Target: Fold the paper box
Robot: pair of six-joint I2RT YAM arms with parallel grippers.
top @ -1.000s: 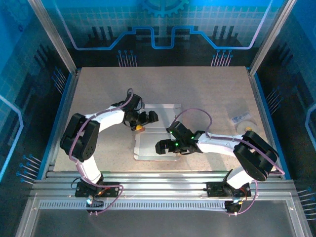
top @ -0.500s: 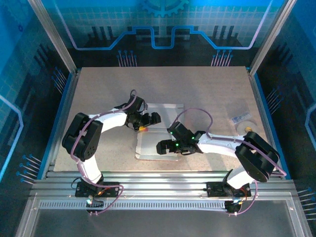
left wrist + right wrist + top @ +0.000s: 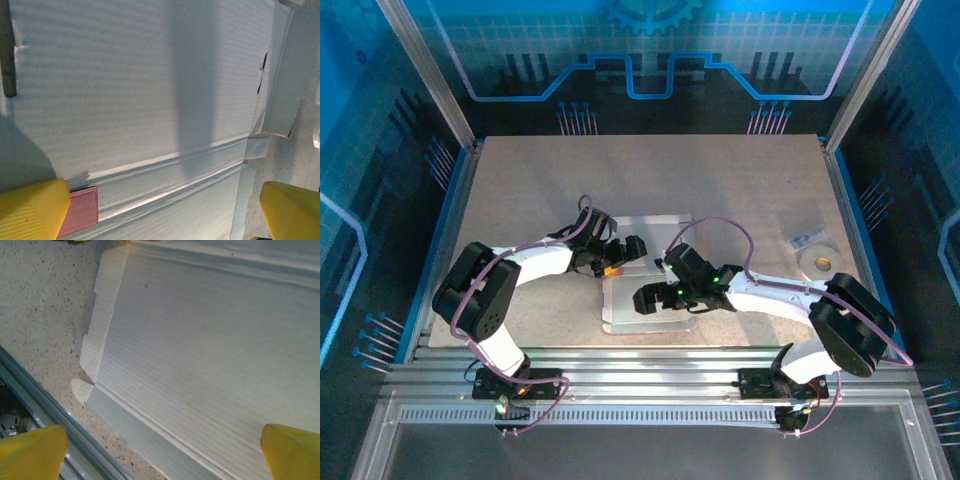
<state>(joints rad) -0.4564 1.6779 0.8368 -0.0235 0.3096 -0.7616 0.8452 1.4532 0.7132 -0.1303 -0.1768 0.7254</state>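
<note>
The paper box [image 3: 655,315] lies flat and unfolded in the middle of the table, pale inner face up, with creases running across it. My left gripper [image 3: 628,250] hangs open over its far half. In the left wrist view the yellow fingertips [image 3: 31,210] straddle the creased sheet [image 3: 140,90], and a small pink patch [image 3: 80,211] shows beside one of them. My right gripper [image 3: 644,299] is open over the near half. In the right wrist view its fingertips [image 3: 292,452] stand wide apart above the sheet [image 3: 215,335], close to a side flap [image 3: 102,320].
A white tape roll [image 3: 821,262] and a small clear packet [image 3: 808,238] lie at the right of the table. The metal rail [image 3: 35,400] at the table's near edge runs just beyond the sheet's near corner. Blue side walls [image 3: 440,250] bound the table.
The left arm has swung lower and to the right, bringing its gripper further over the sheet. The sheet has slid slightly right and toward the near edge. Both grippers stay open.
</note>
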